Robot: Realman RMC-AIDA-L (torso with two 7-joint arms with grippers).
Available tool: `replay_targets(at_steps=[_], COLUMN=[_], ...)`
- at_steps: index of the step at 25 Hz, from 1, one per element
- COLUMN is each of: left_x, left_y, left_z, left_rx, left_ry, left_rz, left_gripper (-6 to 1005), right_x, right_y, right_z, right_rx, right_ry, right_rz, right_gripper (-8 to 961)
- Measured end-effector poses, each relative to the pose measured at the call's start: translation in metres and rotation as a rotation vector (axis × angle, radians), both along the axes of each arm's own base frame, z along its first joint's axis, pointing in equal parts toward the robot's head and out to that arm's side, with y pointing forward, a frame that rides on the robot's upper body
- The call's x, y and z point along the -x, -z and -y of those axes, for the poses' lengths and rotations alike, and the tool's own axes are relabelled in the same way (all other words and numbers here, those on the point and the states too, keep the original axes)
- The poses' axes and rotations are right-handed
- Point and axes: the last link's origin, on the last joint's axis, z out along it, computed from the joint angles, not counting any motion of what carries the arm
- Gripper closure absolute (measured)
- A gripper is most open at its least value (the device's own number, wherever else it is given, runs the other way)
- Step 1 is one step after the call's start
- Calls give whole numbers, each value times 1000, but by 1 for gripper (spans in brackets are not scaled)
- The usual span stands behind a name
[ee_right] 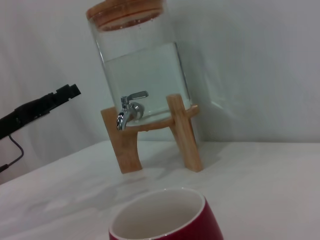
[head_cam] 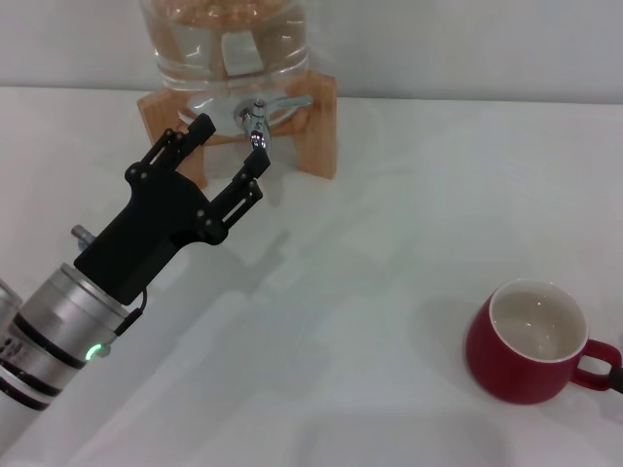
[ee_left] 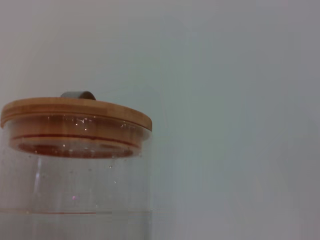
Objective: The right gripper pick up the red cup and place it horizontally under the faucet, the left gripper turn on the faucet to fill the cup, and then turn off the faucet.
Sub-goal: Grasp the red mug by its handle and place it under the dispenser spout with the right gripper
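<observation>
The red cup [head_cam: 531, 341] stood upright on the white table [head_cam: 389, 253], near the front right corner of the head view. It was shiny and dark red on the outside and white on the inside. It got wider toward the bottom. Its small loop handle [head_cam: 599, 363] pointed to the right. Nothing was inside it that could be seen. In the right wrist view, the cup's white rim [ee_right: 165, 215] filled the near edge, so the right arm's camera was close behind it. Only a tiny dark bit showed at the right edge of the head view, just beside the handle, and it was too small to tell what it was. The right gripper's fingers could not be seen.

The cup was well apart from the faucet [head_cam: 255, 117]. The faucet was small and shiny silver, with a flat lever on top and a spout that turned down. It stuck out of a clear water jar [head_cam: 224, 44] that sat in a wooden stand [head_cam: 316, 131] at the back of the table. The jar had a wooden lid [ee_left: 75, 112] and water inside.

The left gripper [head_cam: 230, 147] was up by the faucet. Its two black fingers were spread wide apart and held nothing. One fingertip [head_cam: 259, 148] was just at the spout, and the other fingertip [head_cam: 201, 125] was beside the stand's left leg. A green light [head_cam: 94, 352] glowed on its silver arm.
</observation>
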Motion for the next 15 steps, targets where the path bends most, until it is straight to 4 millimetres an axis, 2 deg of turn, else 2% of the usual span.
replay_targets(at_steps=[15], left_x=[0], left_y=[0], left_z=[0], left_rx=[-1], left_ry=[2], left_rz=[1], left_gripper=[240], right_x=[2], right_y=[13], right_z=[-4], right_rx=[6], right_ry=[9], right_rz=[17], right_gripper=[95])
